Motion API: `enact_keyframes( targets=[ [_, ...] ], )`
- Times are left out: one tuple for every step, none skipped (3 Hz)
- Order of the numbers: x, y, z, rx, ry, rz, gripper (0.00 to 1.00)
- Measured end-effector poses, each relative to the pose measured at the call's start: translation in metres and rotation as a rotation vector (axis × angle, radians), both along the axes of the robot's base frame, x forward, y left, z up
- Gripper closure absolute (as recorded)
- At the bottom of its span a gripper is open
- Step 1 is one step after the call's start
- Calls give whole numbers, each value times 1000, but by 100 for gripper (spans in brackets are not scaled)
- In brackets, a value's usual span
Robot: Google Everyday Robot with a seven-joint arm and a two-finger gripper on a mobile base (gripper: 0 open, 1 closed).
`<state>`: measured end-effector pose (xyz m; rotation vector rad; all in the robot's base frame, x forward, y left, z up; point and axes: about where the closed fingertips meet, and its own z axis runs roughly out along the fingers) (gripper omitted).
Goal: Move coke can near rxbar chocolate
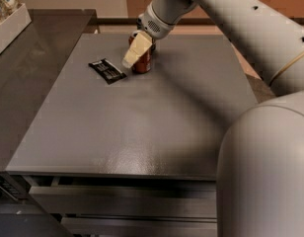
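Note:
The coke can (143, 64), red with a silver top, stands upright on the grey table (142, 127) near its far edge. The rxbar chocolate (107, 70), a flat black bar, lies just left of the can, a small gap apart. My gripper (139, 56) reaches down from the upper right and is around the can. Its pale near finger (134, 51) slants across the can's front, and its tip stands out past the can's left side. The far finger is hidden behind the can. The gripper looks open.
A dark counter (28, 78) adjoins the table on the left, with a white tray of packets (9, 21) at its far end. My arm and body (270, 147) fill the right side. Drawers (122, 201) sit below the table's front edge.

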<state>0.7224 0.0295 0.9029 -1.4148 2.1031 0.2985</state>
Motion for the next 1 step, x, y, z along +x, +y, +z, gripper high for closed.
enact_keyframes(
  targets=[
    [0,0,0,0,0,0,0]
  ],
)
